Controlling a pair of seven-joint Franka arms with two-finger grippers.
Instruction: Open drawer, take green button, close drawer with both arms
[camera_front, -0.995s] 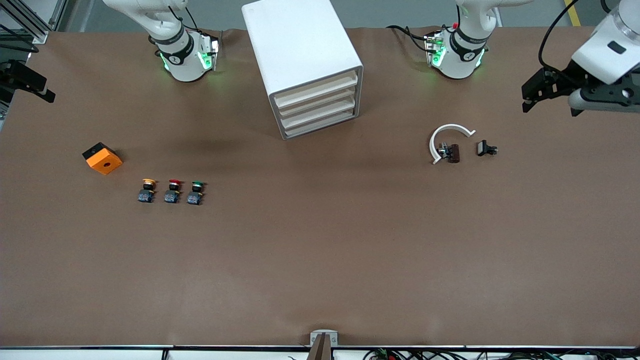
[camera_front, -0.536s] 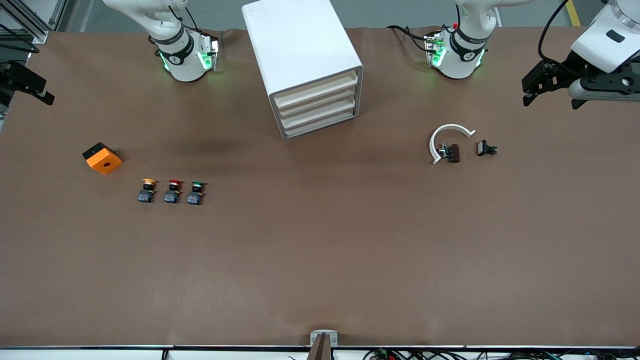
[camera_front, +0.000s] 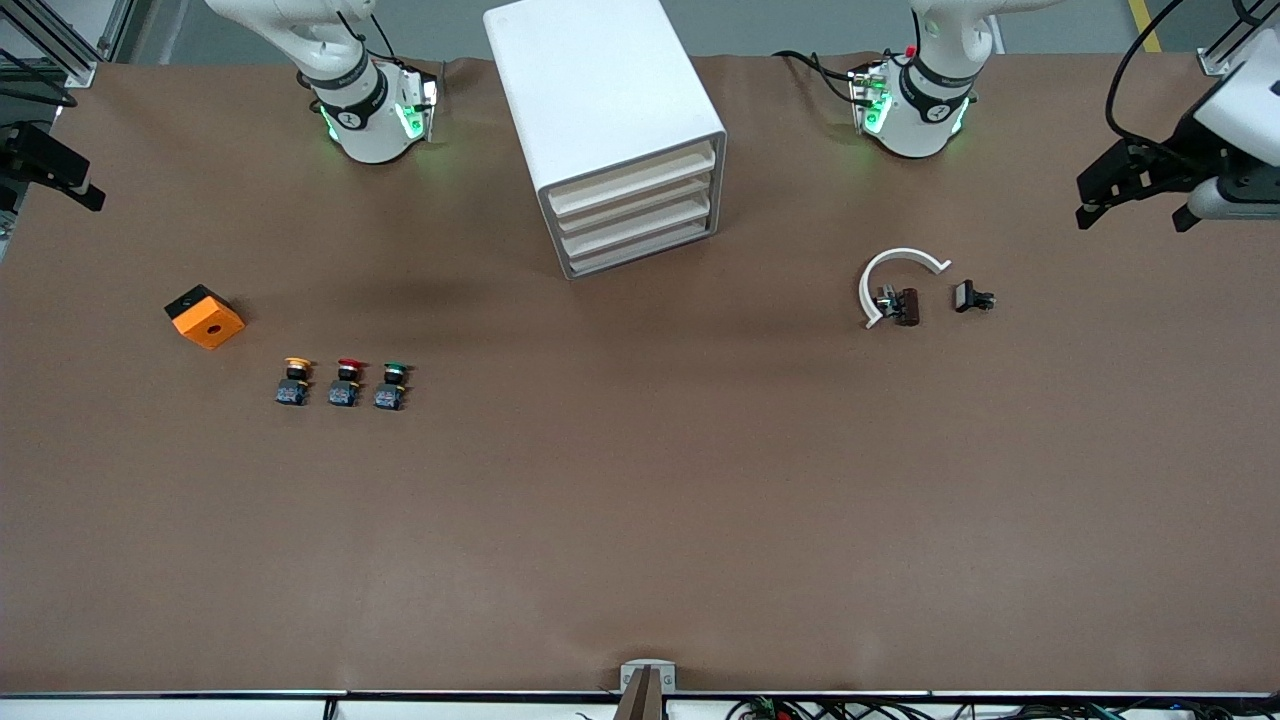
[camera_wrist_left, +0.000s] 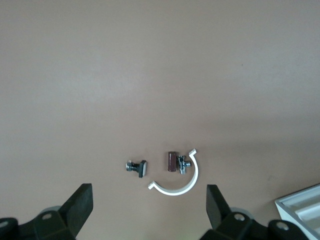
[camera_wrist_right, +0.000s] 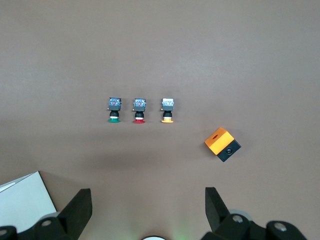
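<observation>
Fingers: both pairs stand spread wide with nothing between them. You see the left gripper (camera_front: 1120, 190) high over the table's edge at the left arm's end, and its fingers (camera_wrist_left: 80, 207) frame small parts on the table in the left wrist view. The right gripper (camera_front: 55, 170) hangs over the table's edge at the right arm's end; its fingers (camera_wrist_right: 80, 207) are likewise parted and empty.

Largest to smallest. The table (camera_front: 640, 520) is a brown sheet. The cabinet (camera_front: 605, 130) stands between the two arm bases, all three drawers pushed in. The drawer (camera_front: 640, 248) you want is a lower one. Judge it light and stiff, sliding freely; hook its front lip, since no handle shows.

The orange box (camera_front: 205, 316) lies toward the right arm's end. The white curved clip (camera_front: 893, 275) lies toward the left arm's end, with a brown part (camera_front: 906, 306) touching it and a black part (camera_front: 970, 296) just beside.

The button (camera_front: 391, 386) sits on the open table, not in a drawer, nearest the cabinet of a row with the red-capped button (camera_front: 345, 384) and the yellow-capped button (camera_front: 294, 382). It is probably light, hard and easily tipped; pinch its squarish base, not the round cap.
</observation>
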